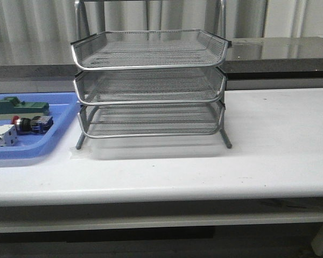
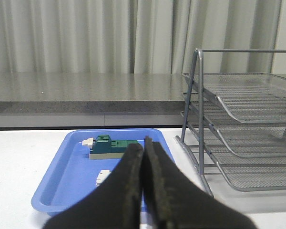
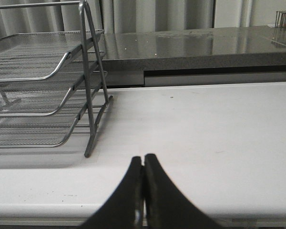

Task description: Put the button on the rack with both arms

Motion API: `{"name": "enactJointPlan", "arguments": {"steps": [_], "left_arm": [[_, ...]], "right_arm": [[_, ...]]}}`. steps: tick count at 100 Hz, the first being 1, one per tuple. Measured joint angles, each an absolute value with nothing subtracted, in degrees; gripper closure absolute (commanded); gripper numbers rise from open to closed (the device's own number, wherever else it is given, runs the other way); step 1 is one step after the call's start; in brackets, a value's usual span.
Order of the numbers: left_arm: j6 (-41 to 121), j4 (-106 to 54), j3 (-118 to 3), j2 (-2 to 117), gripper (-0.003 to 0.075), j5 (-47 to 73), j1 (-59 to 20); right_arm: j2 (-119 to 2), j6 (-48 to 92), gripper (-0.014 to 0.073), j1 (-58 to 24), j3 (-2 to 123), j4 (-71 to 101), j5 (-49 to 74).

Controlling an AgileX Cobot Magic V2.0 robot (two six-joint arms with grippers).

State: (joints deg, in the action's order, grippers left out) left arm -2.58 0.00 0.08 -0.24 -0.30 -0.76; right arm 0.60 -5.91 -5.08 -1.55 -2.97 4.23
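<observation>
Nearest the cameras, both hands were pressed together with nothing between the fingers. The left hand [image 2: 143,191] was held high in front of the blue tray [image 2: 52,191], its dark fingers [image 2: 128,186] touching along their whole length. The right hand [image 3: 143,191] was likewise closed and empty, poised above the bare front strip of the white worktop [image 3: 205,133], to the right of the rack.

Further out, in the front view, the blue tray [image 1: 56,141] lay flat at the left edge of the worktop [image 1: 269,140]. The button [image 1: 31,124] rested on its side in the tray, red head pointing left and the blue-black block to the right. Just in front of it and to the left sat a white boxy part [image 1: 1,135]; just behind it lay a green block [image 1: 20,107]. The left wrist view showed the green block [image 2: 109,147] and a white part [image 2: 103,176], but the fingers hid the button there.

Just right of the tray stood the rack [image 1: 151,86], three silver mesh tiers on slanted legs, all three tiers empty. Behind the worktop ran a dark glossy counter [image 1: 280,54], and pale curtains [image 2: 86,33] hung beyond it.
</observation>
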Motion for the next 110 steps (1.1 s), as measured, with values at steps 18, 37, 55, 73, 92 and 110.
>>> {"name": "enactJointPlan", "arguments": {"steps": [18, 37, 55, 73, 92, 110], "left_arm": [[-2.6, 0.0, 0.1, -0.2, 0.0741, -0.3, -0.8], [-2.6, 0.0, 0.1, -0.2, 0.0741, -0.3, -0.8], [-2.6, 0.0, 0.1, -0.2, 0.0741, -0.3, -0.8], [-2.6, 0.0, 0.1, -0.2, 0.0741, -0.3, -0.8], [-2.6, 0.0, 0.1, -0.2, 0.0741, -0.3, -0.8], [-2.6, 0.0, 0.1, -0.2, 0.0741, -0.3, -0.8]], "right_arm": [[0.6, -5.9, 0.0653, -5.1, -1.5, -3.0, 4.2], [0.6, -5.9, 0.0653, -5.1, -1.5, -3.0, 4.2], [0.6, -5.9, 0.0653, -5.1, -1.5, -3.0, 3.5], [0.6, -5.9, 0.0653, -5.1, -1.5, -3.0, 1.6], [0.6, -5.9, 0.0653, -5.1, 3.2, -1.0, 5.3], [-2.9, -5.9, 0.0653, -5.1, 13.5, 2.9, 15.0]]}}
